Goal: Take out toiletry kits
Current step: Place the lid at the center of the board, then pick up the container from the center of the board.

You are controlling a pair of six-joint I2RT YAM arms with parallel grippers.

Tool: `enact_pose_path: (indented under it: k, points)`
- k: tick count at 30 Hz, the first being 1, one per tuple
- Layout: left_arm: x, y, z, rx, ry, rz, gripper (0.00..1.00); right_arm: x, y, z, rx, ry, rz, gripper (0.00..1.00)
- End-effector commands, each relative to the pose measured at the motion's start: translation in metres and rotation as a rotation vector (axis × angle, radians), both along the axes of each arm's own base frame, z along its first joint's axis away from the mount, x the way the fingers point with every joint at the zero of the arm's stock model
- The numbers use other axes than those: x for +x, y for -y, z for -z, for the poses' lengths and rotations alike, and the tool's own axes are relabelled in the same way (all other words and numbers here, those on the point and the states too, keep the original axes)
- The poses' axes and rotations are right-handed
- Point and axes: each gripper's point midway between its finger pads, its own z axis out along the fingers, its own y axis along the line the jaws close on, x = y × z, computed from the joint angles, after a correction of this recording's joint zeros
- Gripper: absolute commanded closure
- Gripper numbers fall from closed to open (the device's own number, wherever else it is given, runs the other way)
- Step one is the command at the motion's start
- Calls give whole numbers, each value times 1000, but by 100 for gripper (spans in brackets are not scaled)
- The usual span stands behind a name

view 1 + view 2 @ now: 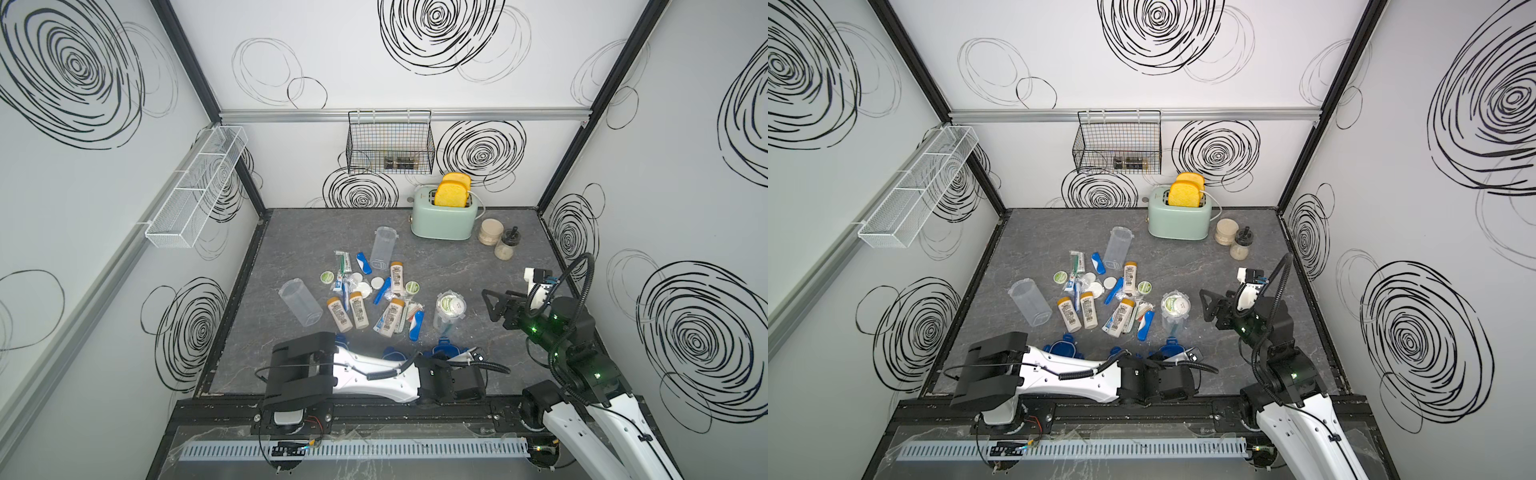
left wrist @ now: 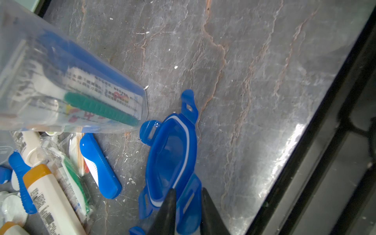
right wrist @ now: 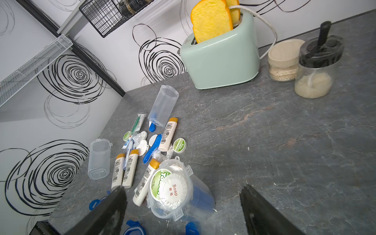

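While right claw (image 3: 182,188) gapes empty, left claw (image 2: 188,190) narrowly straddles blue lid (image 2: 168,154).

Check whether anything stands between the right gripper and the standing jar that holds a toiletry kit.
Nothing visible does: only bare countertop separates the open right gripper from the uncovered, full jar.

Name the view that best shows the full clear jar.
Right wrist: the full jar sits close, open-topped, soap packet legible. Both top views show it small from above; left wrist shows only its blurred side.
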Motion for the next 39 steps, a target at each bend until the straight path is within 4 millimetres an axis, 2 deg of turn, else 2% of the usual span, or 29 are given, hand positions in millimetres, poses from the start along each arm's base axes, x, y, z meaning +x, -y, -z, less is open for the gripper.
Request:
enact_pose_path:
  k: [1, 5, 9, 14, 17, 20, 22, 25, 28, 32, 36, 39]
  points:
    - [-5, 11, -9, -23, 7, 25, 67, 1, -1, 1, -7, 5, -10, 11]
    - [-16, 16, -10, -47, -38, 65, 52, 1, -2, 1, -8, 5, -12, 11]
    - [-23, 19, -25, -90, -44, 85, 50, 1, -2, 1, -7, 6, -13, 11]
    - [-22, 14, -63, -197, -32, 82, 50, 2, -4, 2, -6, 6, -23, 11]
    - [-14, 4, -101, -314, -39, 64, 49, 3, -5, 1, -7, 5, -29, 11]
    - [1, -18, -146, -447, -31, 26, 48, 0, -8, 1, -4, 6, -52, 11]
    - [16, -40, -173, -542, -27, -19, 42, -3, -13, 1, 15, -3, -79, 12]
    - [42, -78, -191, -613, -37, -116, 40, -13, -26, -2, 56, -59, -158, 13]
    - [63, -116, -195, -636, -24, -210, 40, -26, -42, 3, 84, -138, -269, 13]
    - [78, -159, -196, -699, -9, -315, 38, -38, -53, 21, 141, -252, -325, 15]
    - [79, -179, -201, -747, -26, -353, 37, -45, -59, 44, 166, -319, -337, 17]
    - [78, -188, -196, -735, -28, -370, 37, -49, -69, 61, 167, -343, -357, 17]
